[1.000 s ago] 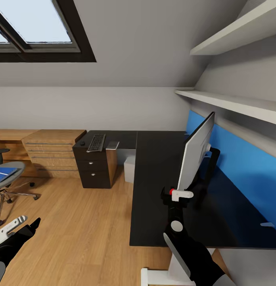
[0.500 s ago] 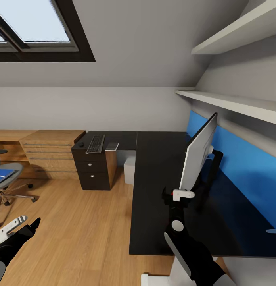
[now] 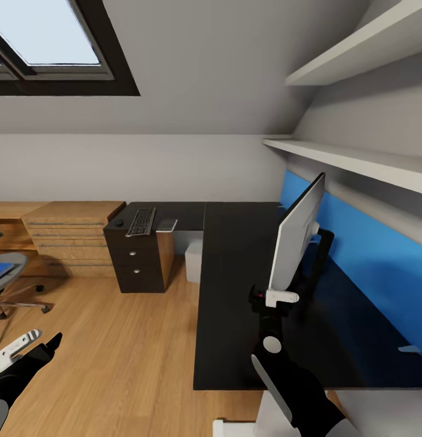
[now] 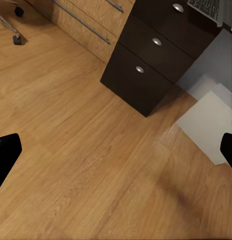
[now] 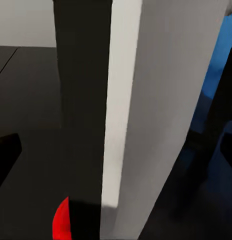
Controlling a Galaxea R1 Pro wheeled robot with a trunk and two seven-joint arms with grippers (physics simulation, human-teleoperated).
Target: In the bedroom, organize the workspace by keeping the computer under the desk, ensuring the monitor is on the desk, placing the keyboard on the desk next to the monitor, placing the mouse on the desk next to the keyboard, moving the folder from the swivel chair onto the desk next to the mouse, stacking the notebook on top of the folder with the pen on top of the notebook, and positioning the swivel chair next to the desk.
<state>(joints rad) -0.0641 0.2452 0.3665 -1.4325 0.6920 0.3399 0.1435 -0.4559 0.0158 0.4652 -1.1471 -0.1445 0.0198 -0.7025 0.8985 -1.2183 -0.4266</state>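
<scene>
right gripper (image 3: 273,297): open around the monitor's (image 3: 294,243) lower corner, screen upright on the desk (image 3: 235,291)
left gripper (image 3: 26,347): spread wide over the floor
keyboard (image 3: 141,221): far end of desk
computer (image 3: 194,261): under desk

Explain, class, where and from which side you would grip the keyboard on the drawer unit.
Grip the keyboard across its short width, near the middle of its length, coming straight down from above. It lies flat on the desk top above the drawers, slim and long, so only its two long edges offer fingers a purchase. The mouse beside it leaves little room there, so close carefully.
</scene>
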